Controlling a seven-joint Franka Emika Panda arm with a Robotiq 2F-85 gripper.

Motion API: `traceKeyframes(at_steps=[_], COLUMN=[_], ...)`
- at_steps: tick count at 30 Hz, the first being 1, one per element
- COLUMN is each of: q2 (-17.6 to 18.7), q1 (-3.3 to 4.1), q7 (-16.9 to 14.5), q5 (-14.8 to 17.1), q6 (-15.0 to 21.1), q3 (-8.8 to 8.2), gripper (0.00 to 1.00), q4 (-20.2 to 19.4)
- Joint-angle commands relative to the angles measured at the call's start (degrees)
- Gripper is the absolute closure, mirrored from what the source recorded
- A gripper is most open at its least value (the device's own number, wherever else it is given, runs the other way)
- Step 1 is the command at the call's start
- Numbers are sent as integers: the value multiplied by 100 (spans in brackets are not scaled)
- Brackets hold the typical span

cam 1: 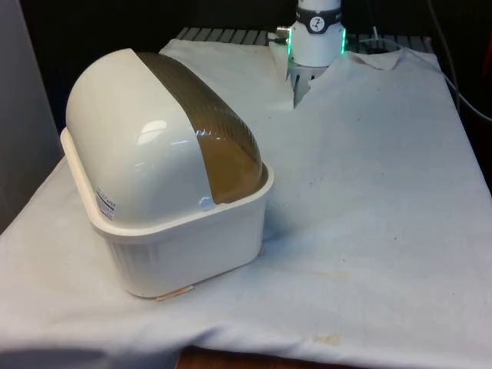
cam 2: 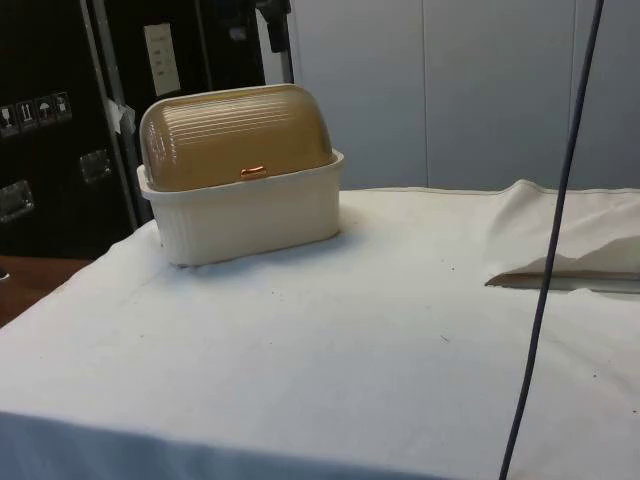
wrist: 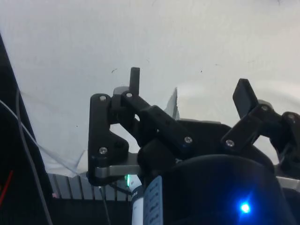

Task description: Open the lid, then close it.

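A cream bread box (cam 1: 184,238) with a brown ribbed roll lid (cam 1: 207,131) stands on the white cloth at the front view's left. In the side view the bread box (cam 2: 250,215) faces the camera. Its lid (cam 2: 235,135) is down, with a small copper handle (cam 2: 254,172) at the lower rim. My gripper (wrist: 190,89) hangs over bare cloth with its two black fingers (wrist: 134,78) wide apart and nothing between them. The box is not beside the fingers in the wrist view.
The arm's white base (cam 1: 317,34) stands at the far end, where the cloth (cam 1: 369,192) is slit and folded. A dark cable (cam 2: 550,250) hangs down in the side view, near a raised cloth fold (cam 2: 560,225). Open cloth stretches to the front view's right of the box.
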Motion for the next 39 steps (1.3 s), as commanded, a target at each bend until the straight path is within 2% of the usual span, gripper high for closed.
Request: traceKeyframes(at_steps=[1,4,6,7,8,9,13,14,17,18,20,24,25,33,34,39], q2=[-69,-109,-132,-149,-109,-149,-166,-172,-132,-172,-183,-212,-166,-206,-178,-206], q1=[11,11,11,11,0,11,6,6,0,6,6,6,0,0,0,0], q7=[29,29,34,34,6,34,34,34,6,34,23,-126,-80,-487,-441,-682], q5=[-17,-23,-23,-23,0,-23,-29,-29,-6,-29,-23,-6,-6,11,-6,6], q6=[29,46,57,63,11,69,80,80,23,86,86,115,34,292,212,476], q3=[6,11,11,11,11,17,17,17,11,17,17,23,17,11,11,11], gripper=[0,11,22,34,40,40,61,72,92,92,100,100,100,100,100,100], q4=[-63,-103,-132,-149,-103,-155,-172,-178,-132,-178,-183,-201,-149,-212,-178,-269])
